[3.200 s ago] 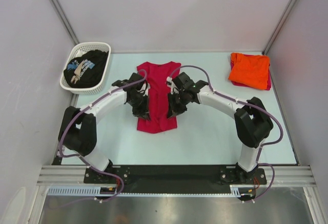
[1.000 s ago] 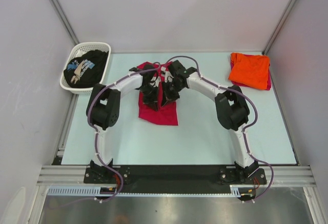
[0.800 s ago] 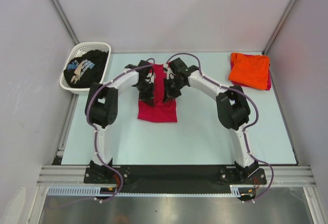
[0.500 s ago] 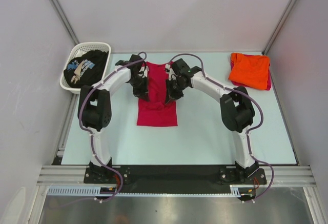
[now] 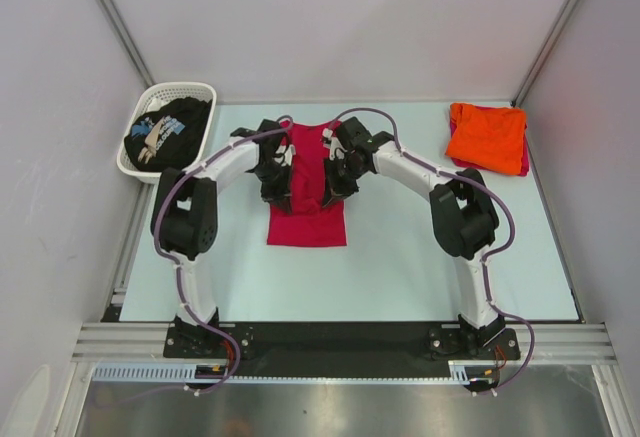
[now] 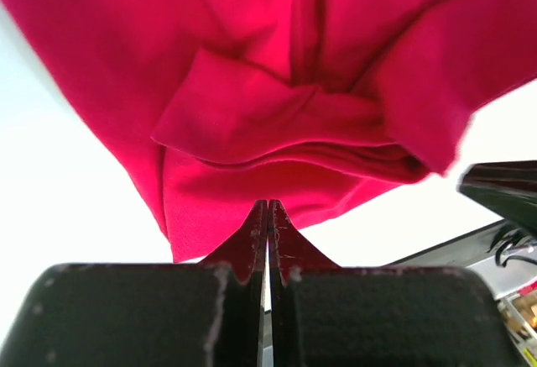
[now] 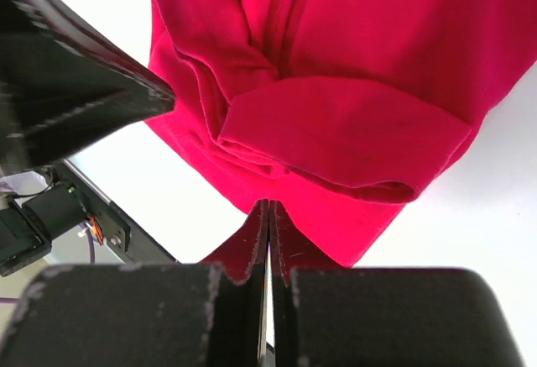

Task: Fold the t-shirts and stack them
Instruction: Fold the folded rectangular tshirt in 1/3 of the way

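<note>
Red tee (image 5: 306,219) runs near-far, collar far; L tool (image 6: 268,209) & R tool (image 7: 268,209) shut and empty just above it.

1. The left arm (image 5: 225,165) rises from its base at the near edge of the surface; its dark elbow juts outward to the left; the white forearm runs forward and inward toward the middle.
2. The right arm (image 5: 410,169) mirrors it; elbow out to the right, forearm angled inward.
3. Both wrists tip downward; the left tool (image 5: 281,177) and right tool (image 5: 336,174) sit near each other, apart, at about the same depth.
4. In each wrist view the jaws stand pressed together with no gap; each tool's tips hover over the red t-shirt (image 5: 306,222) and hold nothing.
</note>
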You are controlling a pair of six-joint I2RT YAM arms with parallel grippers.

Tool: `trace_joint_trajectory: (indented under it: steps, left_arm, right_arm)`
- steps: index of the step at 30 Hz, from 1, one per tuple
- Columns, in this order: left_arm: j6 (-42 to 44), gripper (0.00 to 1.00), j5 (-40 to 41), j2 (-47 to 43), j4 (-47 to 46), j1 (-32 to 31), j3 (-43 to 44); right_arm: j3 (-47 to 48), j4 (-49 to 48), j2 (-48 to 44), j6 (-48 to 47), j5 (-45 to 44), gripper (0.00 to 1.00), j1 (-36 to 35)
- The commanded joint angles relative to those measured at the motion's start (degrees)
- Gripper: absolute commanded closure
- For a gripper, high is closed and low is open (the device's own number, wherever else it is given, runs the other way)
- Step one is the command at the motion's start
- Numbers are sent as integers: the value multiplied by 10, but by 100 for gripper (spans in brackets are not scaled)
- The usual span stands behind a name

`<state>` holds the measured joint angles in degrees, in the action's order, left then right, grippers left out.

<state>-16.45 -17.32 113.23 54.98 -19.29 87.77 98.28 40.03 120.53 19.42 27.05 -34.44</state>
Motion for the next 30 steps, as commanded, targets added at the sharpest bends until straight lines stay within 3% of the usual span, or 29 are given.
trace_joint_trajectory:
  steps: [1,5,13,19,22,25,27,28,29,30]
  left_arm:
    - [12,100,-14,29,-19,-7,-10]
    - [7,100,-7,80,-29,-8,26]
    - [-17,100,25,164,-17,-8,182]
    - [-25,100,51,122,0,5,233]
    - [-18,100,53,88,2,11,213]
    - [-14,94,55,46,2,12,175]
    - [-10,69,56,16,4,14,141]
    - [-11,52,59,6,9,14,128]
    - [-10,12,62,-5,10,16,100]
    - [-11,1,66,-23,16,18,88]
  right_arm:
    - [24,6,15,0,2,100,-3]
    - [60,17,44,-6,-16,100,-1]
    - [133,-2,79,5,-93,100,2]
    - [123,-37,49,19,-163,100,4]
    - [104,-47,30,27,-190,98,4]
    - [93,-42,14,29,-192,98,4]
    - [83,-36,-8,29,-190,97,3]
    - [68,-34,-17,29,-185,96,3]
    - [58,-27,-26,28,-182,95,6]
    - [47,-18,-38,25,-175,93,8]
